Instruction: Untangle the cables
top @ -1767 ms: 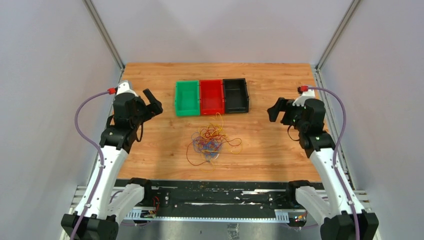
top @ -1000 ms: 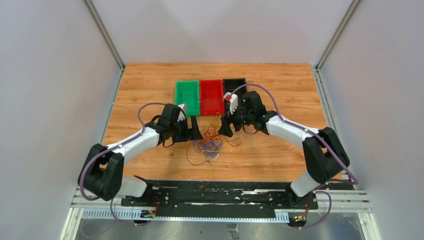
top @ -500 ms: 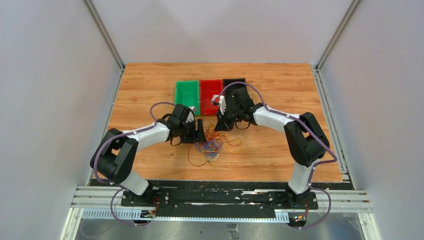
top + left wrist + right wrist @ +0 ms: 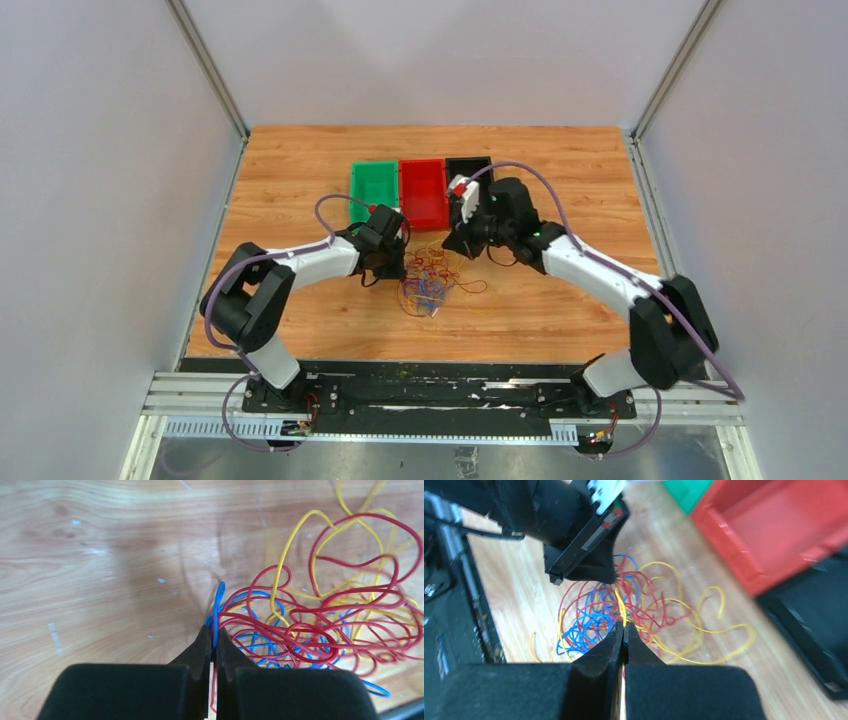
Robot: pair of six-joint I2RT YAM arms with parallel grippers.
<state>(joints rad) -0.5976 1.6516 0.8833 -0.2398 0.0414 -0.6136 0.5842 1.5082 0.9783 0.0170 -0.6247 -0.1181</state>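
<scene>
The cables (image 4: 430, 282) lie as one tangle of thin yellow, red and blue loops on the wooden table, in front of the bins. My left gripper (image 4: 397, 266) sits at the tangle's left edge. In the left wrist view it (image 4: 213, 632) is shut on a blue cable (image 4: 215, 611), and a red strand also runs between its fingers. My right gripper (image 4: 451, 244) is at the tangle's far edge. Seen from the right wrist, it (image 4: 624, 626) is shut on a yellow cable (image 4: 621, 604), with the left gripper's black fingers (image 4: 589, 565) close behind the tangle.
Three small bins stand in a row behind the tangle: green (image 4: 372, 196), red (image 4: 424, 190) and black (image 4: 468, 167), the black one partly covered by my right arm. Grey walls close in the table on the left, the right and the far side.
Both grippers have closed, the left on a blue cable, the right on a yellow one. The left gripper moved right into the tangle, whose left loops have drawn in.
</scene>
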